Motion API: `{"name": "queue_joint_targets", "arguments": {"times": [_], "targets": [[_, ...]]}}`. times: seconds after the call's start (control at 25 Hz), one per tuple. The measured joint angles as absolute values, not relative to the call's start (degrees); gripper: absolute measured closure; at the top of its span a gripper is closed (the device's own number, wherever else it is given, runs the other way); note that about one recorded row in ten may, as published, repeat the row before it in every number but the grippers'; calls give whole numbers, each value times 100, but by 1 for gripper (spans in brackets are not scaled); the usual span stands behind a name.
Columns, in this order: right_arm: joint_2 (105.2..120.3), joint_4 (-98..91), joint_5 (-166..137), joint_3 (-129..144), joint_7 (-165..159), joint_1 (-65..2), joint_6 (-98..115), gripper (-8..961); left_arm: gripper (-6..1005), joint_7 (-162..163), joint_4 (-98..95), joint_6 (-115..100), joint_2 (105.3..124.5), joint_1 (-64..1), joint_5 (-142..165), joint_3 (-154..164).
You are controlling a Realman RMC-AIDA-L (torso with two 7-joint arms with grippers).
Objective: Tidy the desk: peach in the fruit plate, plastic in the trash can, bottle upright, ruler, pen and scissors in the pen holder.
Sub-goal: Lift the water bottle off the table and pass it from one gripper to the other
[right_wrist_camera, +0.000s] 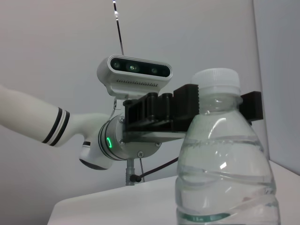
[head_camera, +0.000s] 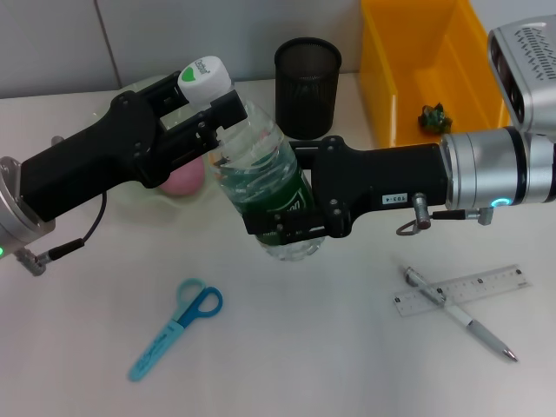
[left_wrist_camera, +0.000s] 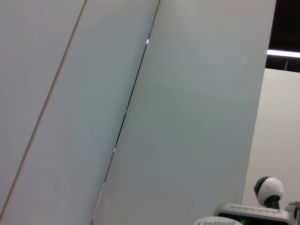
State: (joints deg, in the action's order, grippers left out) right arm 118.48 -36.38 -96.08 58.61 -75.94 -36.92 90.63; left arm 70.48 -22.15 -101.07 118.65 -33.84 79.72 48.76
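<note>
Bottle (head_camera: 265,187): light, slick, crushable, we judge; left gripper (head_camera: 207,102) clamps the neck, right gripper (head_camera: 282,228) the belly (both shut on it).

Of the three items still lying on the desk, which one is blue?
The scissors, lying alone on the robot's left side. The ruler is clear and the pen silver-white; those two cross each other.

A clear bottle (head_camera: 265,187) with a green label and a white-and-green cap is seen between two black grippers. Blue scissors (head_camera: 176,327), a clear ruler (head_camera: 463,289), a silver-and-white pen (head_camera: 458,314), a pink peach (head_camera: 183,178), a black mesh pen holder (head_camera: 307,75) and a yellow bin (head_camera: 427,69) are seen on the white desk (head_camera: 304,356).
</note>
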Motion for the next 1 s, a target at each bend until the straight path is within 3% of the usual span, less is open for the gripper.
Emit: {"name": "queue_joint_targets", "arguments": {"times": [0.48,1.0], "targets": [[11848,-3639,-9606,5874,-7594,-3691,9062,189,444,7051,-2162,-10098,11865,-3386,7926,4869],[11866,-3663,-9605,5880,-7600,-3682,9067,189,565,7091,-2162,-10103,11865,-3383,7890,4910]]}}
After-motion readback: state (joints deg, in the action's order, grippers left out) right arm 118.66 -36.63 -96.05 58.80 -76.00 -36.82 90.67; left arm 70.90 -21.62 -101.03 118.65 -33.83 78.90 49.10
